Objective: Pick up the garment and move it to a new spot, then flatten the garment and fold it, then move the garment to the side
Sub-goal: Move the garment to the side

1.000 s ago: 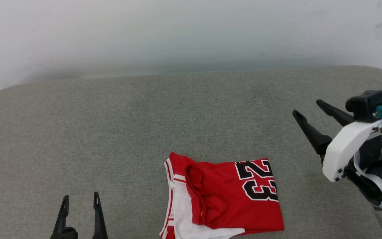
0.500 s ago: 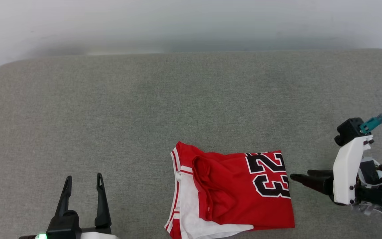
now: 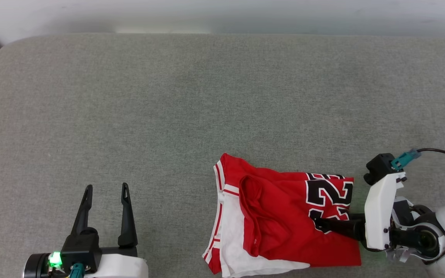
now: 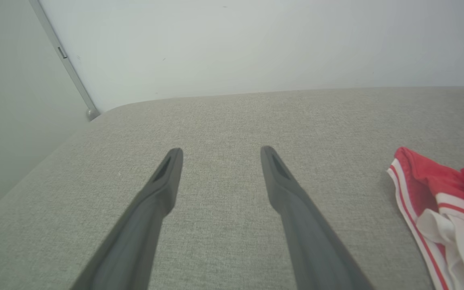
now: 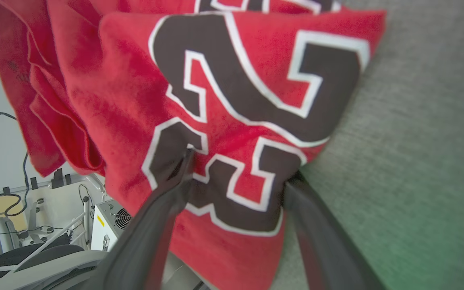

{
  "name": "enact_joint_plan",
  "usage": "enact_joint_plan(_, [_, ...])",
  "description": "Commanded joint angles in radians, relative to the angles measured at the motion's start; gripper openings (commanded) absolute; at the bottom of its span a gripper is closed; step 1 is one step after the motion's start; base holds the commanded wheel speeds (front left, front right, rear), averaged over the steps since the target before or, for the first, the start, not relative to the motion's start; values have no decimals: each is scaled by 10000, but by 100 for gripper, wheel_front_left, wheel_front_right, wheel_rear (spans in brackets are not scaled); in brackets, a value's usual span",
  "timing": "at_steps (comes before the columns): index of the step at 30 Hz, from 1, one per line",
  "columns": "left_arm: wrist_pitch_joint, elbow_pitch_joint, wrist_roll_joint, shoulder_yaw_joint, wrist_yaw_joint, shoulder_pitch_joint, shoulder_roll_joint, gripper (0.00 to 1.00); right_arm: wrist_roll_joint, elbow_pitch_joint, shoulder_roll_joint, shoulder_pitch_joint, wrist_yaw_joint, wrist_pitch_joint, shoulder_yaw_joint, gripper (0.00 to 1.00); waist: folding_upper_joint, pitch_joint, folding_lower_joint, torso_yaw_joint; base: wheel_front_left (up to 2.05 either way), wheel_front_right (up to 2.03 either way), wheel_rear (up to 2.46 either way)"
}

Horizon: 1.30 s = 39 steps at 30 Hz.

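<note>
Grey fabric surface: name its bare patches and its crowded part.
Bare: the whole far half of the grey fabric surface, and the near strip between the open left claw and the red jersey with white trim. Crowded: the near right, where the right claw straddles the shirt's edge.

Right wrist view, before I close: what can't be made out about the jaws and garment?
- Right wrist view: one fingertip of the right gripper is hidden under the garment's edge; layers between the jaws are uncountable.
- Head view: the garment's near-left corner runs off the bottom edge; the lower finger is hidden beneath fabric.
- Left wrist view: the right frame edge cuts off most of the garment.
</note>
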Motion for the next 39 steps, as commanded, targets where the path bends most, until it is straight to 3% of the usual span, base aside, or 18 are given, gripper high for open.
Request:
enact_joint_plan(1, [-22,37,44,-9,-36,-118,-11,100,-233,426,254,321,-23,46,614,100,0,67,0,79,0,0,0])
enact_joint_plan(2, [-20,54,45,-28,-48,-145,-13,100,-278,517,239,320,-23,-35,735,100,0,80,0,102,0,0,0])
enact_joint_plan(3, [-22,75,47,-42,-56,-175,-16,100,-367,590,215,311,-25,-110,845,83,0,89,0,122,0,0,0])
enact_joint_plan(4, [-20,90,46,-50,-55,-201,-17,100,-508,639,161,268,-28,-255,947,24,0,95,0,139,0,0,0])
enact_joint_plan(5, [-20,135,24,-66,-36,-239,-22,100,-676,720,34,146,-32,-526,1260,0,0,62,0,173,0,0,0])
enact_joint_plan(13, [-20,196,66,-6,60,143,-31,100,-492,121,-491,-814,-17,-1572,1423,0,0,-526,0,-110,0,0,0])
enact_joint_plan(23, [-20,-37,10,52,215,558,-41,100,-805,-1923,-1837,-1952,-14,-1929,2230,0,0,-1031,0,-1426,0,0,0])
enact_joint_plan(32, [-20,-321,-43,176,375,255,-46,100,-1445,-3074,-3203,-3043,-15,-1949,2097,0,0,-297,0,-3082,0,0,0])
enact_joint_plan(39, [-20,-467,181,187,101,-422,267,100,-2525,-2434,-4232,-3936,-15,-2507,1750,0,0,849,0,-3709,0,0,0])
